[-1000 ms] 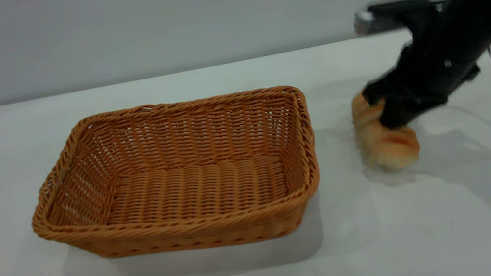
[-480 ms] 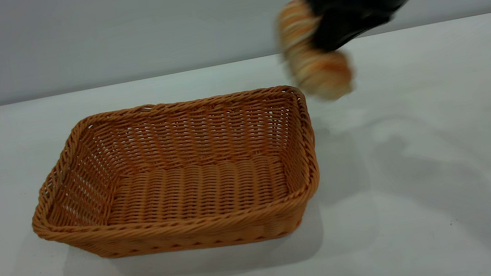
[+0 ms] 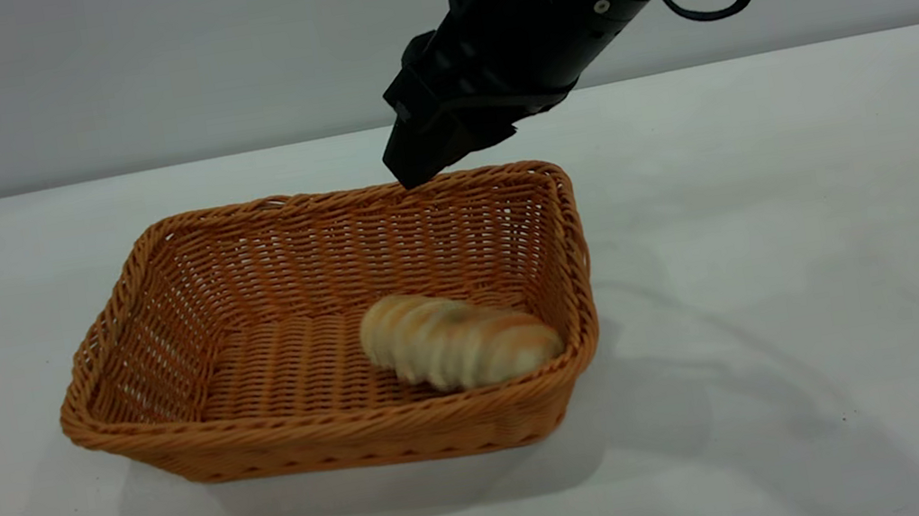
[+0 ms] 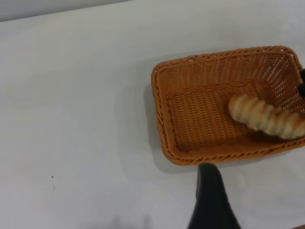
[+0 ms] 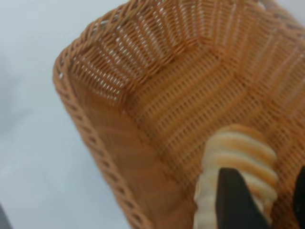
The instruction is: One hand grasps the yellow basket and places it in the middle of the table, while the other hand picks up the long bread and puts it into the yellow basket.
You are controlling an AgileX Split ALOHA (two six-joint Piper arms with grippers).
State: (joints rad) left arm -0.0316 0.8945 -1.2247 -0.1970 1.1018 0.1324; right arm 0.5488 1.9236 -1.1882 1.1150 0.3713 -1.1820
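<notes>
Bread (image 3: 460, 349) lies inside the basket (image 3: 121, 299), at its right end on the bench (image 3: 786, 246) — the drop looks done. Right pincer (image 3: 417, 159) hovers above the far rim, spread and empty; next it need only withdraw.

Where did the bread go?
In the exterior view the long bread lies on the floor of the yellow basket, toward its right end, with the right gripper open above it.
</notes>
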